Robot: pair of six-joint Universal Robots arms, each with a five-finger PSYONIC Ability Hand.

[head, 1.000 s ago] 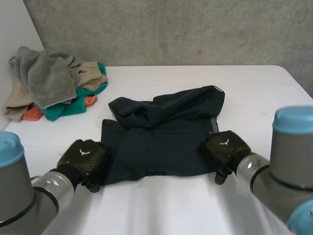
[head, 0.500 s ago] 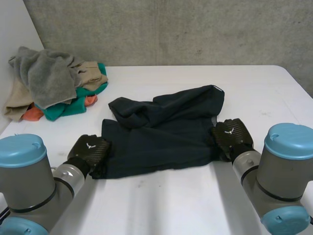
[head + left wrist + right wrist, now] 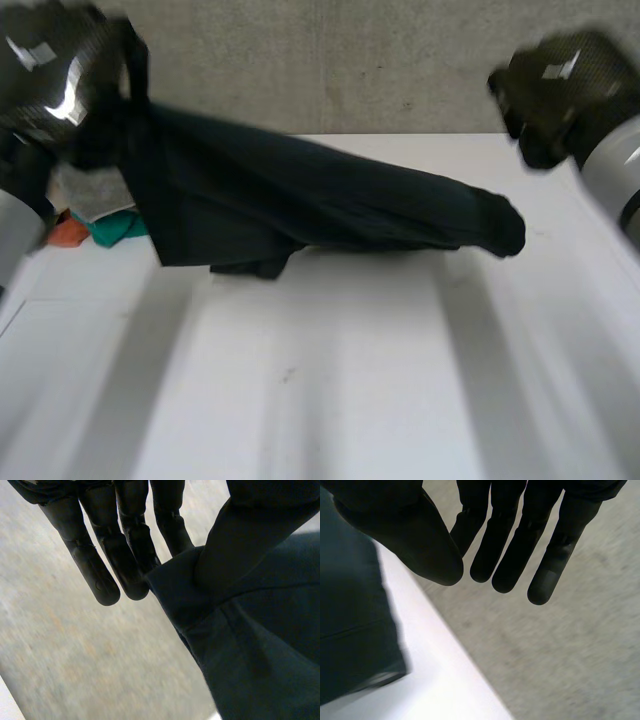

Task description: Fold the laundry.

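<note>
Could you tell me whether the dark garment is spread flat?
No: the garment is lifted and bunched, pinched in the left hand.

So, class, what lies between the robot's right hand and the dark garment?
Nothing: in the head view, bare white table and grey wall separate the right hand from the dark garment's loose end.

No legible text, number, brand name or sign can be read. The glossy black left hand carries a small white emblem on its back; the mark is smeared and no characters can be made out. The glossy black right hand carries a similar white mark, equally unreadable. The dark navy cloth garment shows no readable label
</note>
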